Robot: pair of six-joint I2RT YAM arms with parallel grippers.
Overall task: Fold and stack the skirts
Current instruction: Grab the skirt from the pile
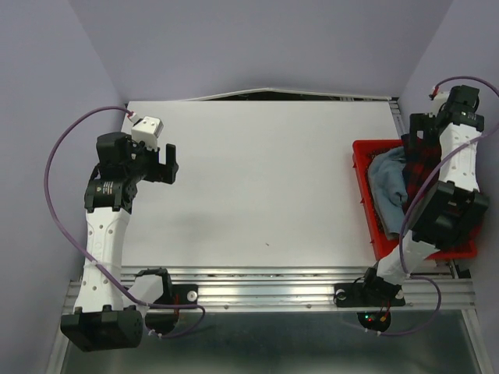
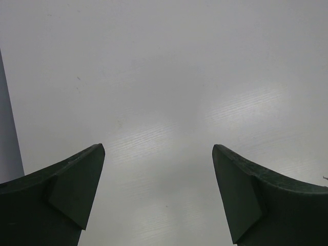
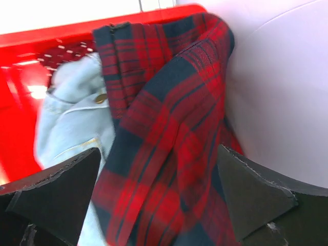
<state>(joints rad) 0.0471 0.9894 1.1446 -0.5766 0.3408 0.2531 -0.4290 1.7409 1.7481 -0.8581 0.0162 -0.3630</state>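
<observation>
- My left gripper [image 1: 167,164] hangs over the white table [image 1: 265,195] at the left of the overhead view. Its jaws are spread wide and hold nothing, and its wrist camera shows only bare tabletop between the two dark fingers [image 2: 66,195].
- My right gripper [image 1: 421,134] is over the red plastic basket [image 1: 361,181] at the right edge of the overhead view. Its jaws are also wide apart and grip nothing.
- The skirts lie bunched and unfolded inside that basket.
- The red-and-navy plaid skirt [image 3: 169,92] fills the middle of the right wrist view, reaching the basket's rim at the top of the frame. I cannot tell whether my fingers touch it.
- The light blue denim skirt [image 3: 72,123] lies at the left of that frame, touching the plaid one. A metal button [image 3: 101,97] shows near the plaid's edge.
- From overhead, the denim sits toward the basket's left wall, and my right arm partly hides the plaid.
</observation>
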